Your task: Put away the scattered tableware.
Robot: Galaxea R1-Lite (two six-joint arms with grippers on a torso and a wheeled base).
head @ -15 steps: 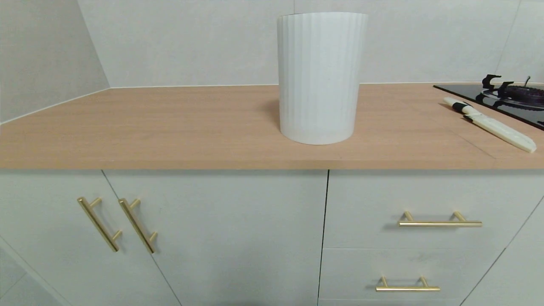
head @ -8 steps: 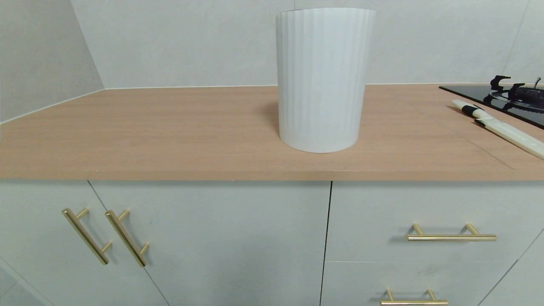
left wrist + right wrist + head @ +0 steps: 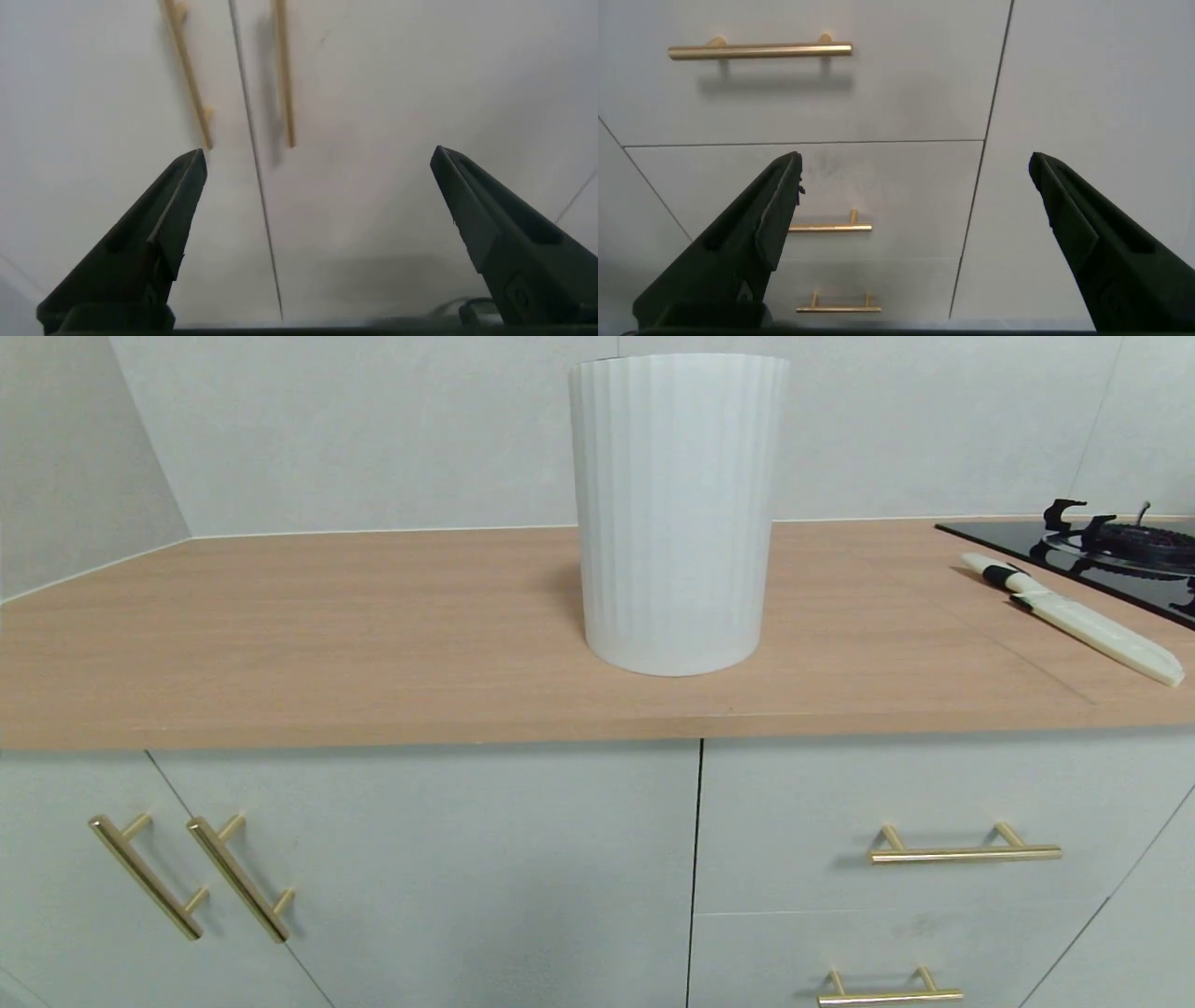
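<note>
The knife (image 3: 1074, 619) lies flat on the wooden counter (image 3: 280, 635), cream in blade and handle with a black band between. It sits on the stretch of counter above the drawers that our right pincer (image 3: 914, 159) faces, so it is up and away from that pincer and touches neither one. Its handle end lies just beside the black stove (image 3: 1120, 546).

The white ribbed holder (image 3: 669, 513) stands upright on the same counter, apart from the knife. It stands over the seam between the drawers and the cupboard doors, so it is above both pincers and roughly between them.

We see our right pincer spread wide, its two dark fingers (image 3: 747, 243) far apart with plain drawer front between them. Beyond the fingertips a long brass drawer handle (image 3: 759, 50) runs level, and two shorter ones (image 3: 828, 227) show between the fingers.

Our left pincer (image 3: 318, 154) is spread just as wide and points at the cupboard doors. The door seam (image 3: 252, 159) runs between its fingers, with two brass door handles (image 3: 283, 75) just past the tips, one on each side of the seam.
</note>
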